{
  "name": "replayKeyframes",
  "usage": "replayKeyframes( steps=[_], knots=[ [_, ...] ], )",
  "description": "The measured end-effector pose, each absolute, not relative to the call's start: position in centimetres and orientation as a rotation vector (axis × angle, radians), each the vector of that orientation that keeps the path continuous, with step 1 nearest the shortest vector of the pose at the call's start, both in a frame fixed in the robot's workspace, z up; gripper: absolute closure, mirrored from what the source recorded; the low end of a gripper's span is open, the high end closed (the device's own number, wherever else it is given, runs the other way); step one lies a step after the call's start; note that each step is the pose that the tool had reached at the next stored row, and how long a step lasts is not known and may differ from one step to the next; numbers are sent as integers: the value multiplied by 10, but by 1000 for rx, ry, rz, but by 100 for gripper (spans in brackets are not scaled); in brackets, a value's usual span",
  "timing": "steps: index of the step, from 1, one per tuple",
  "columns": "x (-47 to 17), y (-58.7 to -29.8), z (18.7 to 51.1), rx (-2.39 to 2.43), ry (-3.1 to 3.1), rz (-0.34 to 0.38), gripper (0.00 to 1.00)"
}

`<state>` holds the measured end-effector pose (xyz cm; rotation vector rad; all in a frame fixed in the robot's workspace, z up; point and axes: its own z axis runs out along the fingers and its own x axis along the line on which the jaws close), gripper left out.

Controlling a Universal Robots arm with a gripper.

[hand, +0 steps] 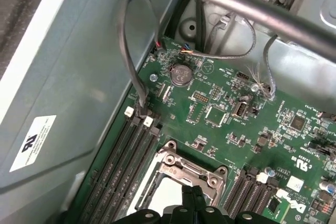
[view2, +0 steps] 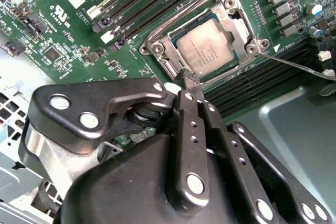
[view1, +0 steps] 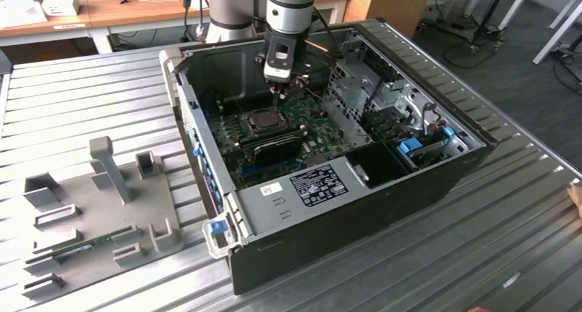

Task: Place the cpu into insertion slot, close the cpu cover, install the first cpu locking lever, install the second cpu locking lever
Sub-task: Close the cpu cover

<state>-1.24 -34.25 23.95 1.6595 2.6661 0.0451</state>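
1. Already the cpu [view2: 206, 48] is seated in the insertion slot [view2: 157, 51], with the cpu cover [view2: 237, 19] lowered.
2. The claw [view2: 190, 77], shut and empty, is held at the slot's rim.
3. Lever latching is judged in hand: the loose locking lever [view2: 299, 66] calls for steady pressing.

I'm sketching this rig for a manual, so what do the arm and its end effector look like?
The arm is a smooth silver-grey tube. The end effector is matte black. It is built from flat linked bars joined by round silver pins, and it narrows to two slim fingers.
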Motion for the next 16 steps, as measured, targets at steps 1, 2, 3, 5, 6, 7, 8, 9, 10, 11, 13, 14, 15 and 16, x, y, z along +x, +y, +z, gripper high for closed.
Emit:
replayKeyframes(
  steps=[1, 2, 3, 5, 6, 7, 8, 9, 10, 11, 13, 14, 15, 16],
  knots=[
    [-12, -342, 240, 1655, 2669, 45, 90],
    [-12, -342, 240, 1654, 2669, 45, 90],
    [-12, -342, 240, 1654, 2670, 45, 90],
    [-12, -342, 240, 1654, 2670, 45, 90],
    [-12, -342, 240, 1654, 2670, 45, 90],
    [-12, -342, 240, 1654, 2670, 45, 90],
    [-12, -342, 240, 1654, 2670, 45, 90],
    [-12, -342, 240, 1653, 2670, 45, 90],
    [-12, -342, 240, 1648, 2673, 45, 90],
    [-12, -342, 240, 1639, 2679, 45, 90],
    [-12, -342, 240, 1614, 2695, 45, 90],
    [-12, -342, 240, 1602, 2701, 45, 90],
    [-12, -342, 240, 1600, 2703, 45, 90],
    [-12, -342, 240, 1600, 2703, 45, 90]
  ],
)
